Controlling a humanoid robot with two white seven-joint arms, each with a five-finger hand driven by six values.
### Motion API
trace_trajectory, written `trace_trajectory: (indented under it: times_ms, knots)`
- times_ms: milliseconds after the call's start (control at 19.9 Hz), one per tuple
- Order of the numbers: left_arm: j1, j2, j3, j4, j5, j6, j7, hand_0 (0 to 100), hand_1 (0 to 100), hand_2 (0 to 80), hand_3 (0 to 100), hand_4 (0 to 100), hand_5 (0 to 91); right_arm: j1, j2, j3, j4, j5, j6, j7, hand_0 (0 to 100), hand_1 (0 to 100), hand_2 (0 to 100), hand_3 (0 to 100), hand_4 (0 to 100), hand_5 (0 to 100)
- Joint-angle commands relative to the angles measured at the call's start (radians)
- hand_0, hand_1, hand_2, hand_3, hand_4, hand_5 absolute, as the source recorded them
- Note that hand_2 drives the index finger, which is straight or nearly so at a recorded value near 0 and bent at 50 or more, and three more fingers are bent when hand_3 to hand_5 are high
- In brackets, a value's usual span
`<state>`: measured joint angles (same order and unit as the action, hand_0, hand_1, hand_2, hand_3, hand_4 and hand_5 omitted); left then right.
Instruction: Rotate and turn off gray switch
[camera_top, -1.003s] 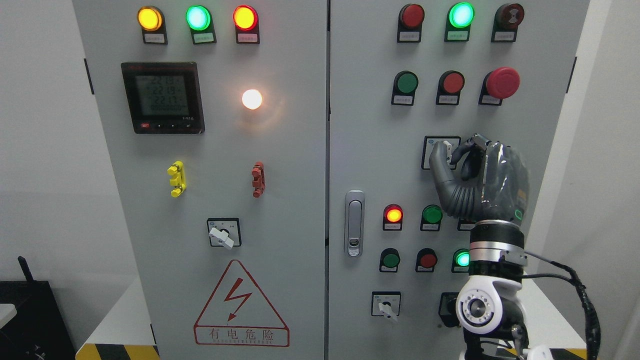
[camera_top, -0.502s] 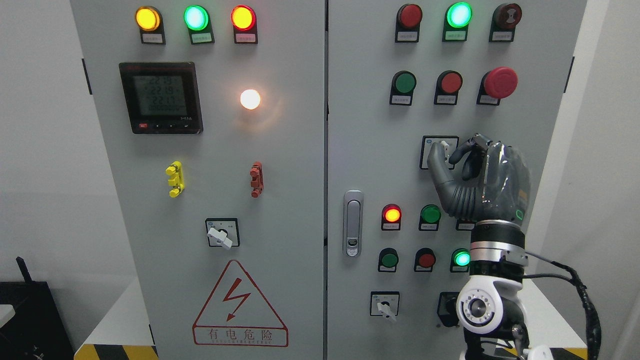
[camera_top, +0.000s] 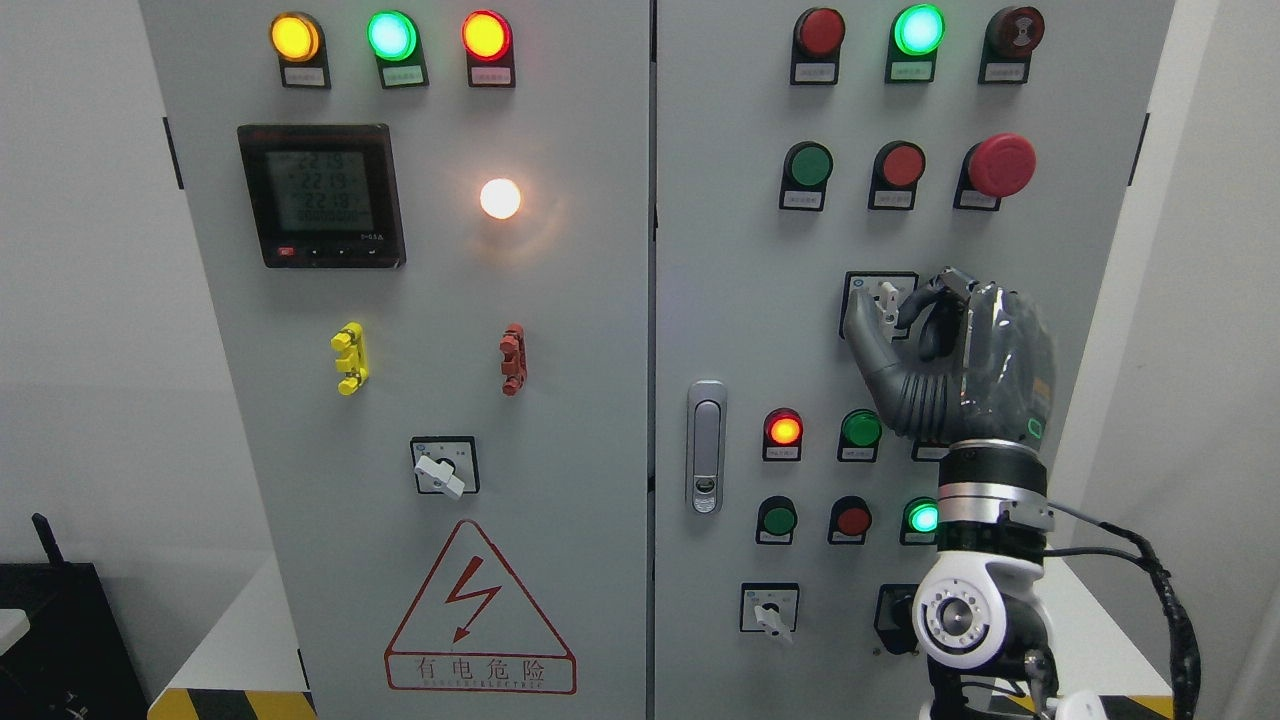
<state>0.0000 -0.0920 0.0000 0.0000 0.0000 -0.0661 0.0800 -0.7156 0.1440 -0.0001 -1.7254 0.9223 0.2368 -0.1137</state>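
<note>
The right hand (camera_top: 950, 350) — dark grey, on a silver-and-white wrist — is raised against the right door of the tall grey metal control cabinet (camera_top: 720, 300). Its fingers (camera_top: 865, 325) are curled narrow around the small gray rotary switch (camera_top: 887, 298), which sits on a black-framed square plate in the middle of that door, below the big red mushroom-shaped stop button (camera_top: 1002, 164) and above the lit red round indicator lamp (camera_top: 785, 430). The thumb lies on the knob's left side and a fingertip on its right, so the pale handle shows between them, roughly upright. Whether the grip is firm cannot be told. On the left door a similar white-handled rotary switch (camera_top: 443, 472) points down to the right — well apart from the hand.
</note>
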Motion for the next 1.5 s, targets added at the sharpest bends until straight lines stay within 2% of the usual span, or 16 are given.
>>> trace_trajectory:
  times_ms: [0,702,853,1204,1304,1404,1455]
  knots:
    - [-0.009,0.000,0.008,-0.026,0.020,-0.001,0.000,12,39,0.0,0,0,0.0,0.002,-0.001,0.025,-0.003,0.000,-0.002,0.000,26,41,71,100,97,100]
    - [-0.009,0.000,0.008,-0.026,0.020,-0.001,0.001,12,39,0.0,0,0,0.0,0.012,-0.003,0.020,-0.039,-0.002,-0.017,-0.014,25,42,71,100,97,100]
    - [-0.009,0.000,0.008,-0.026,0.020,0.000,0.000,12,39,0.0,0,0,0.0,0.033,-0.007,0.022,-0.068,-0.003,-0.030,-0.024,25,42,71,100,97,100]
    - [-0.009,0.000,0.008,-0.026,0.018,-0.001,0.000,12,39,0.0,0,0,0.0,0.085,-0.029,0.020,-0.141,-0.003,-0.158,-0.075,25,42,69,100,96,100]
    - [-0.009,0.000,0.008,-0.026,0.020,-0.001,0.000,12,39,0.0,0,0,0.0,0.110,-0.049,0.019,-0.157,-0.003,-0.215,-0.095,25,40,67,99,96,100]
    - [-0.009,0.000,0.008,-0.026,0.020,-0.001,0.000,12,39,0.0,0,0,0.0,0.136,-0.069,0.019,-0.174,-0.003,-0.267,-0.100,27,37,63,100,95,98]
    - [-0.009,0.000,0.008,-0.026,0.020,0.000,0.000,12,39,0.0,0,0,0.0,0.151,-0.073,0.019,-0.183,-0.003,-0.287,-0.101,28,36,60,97,90,92]
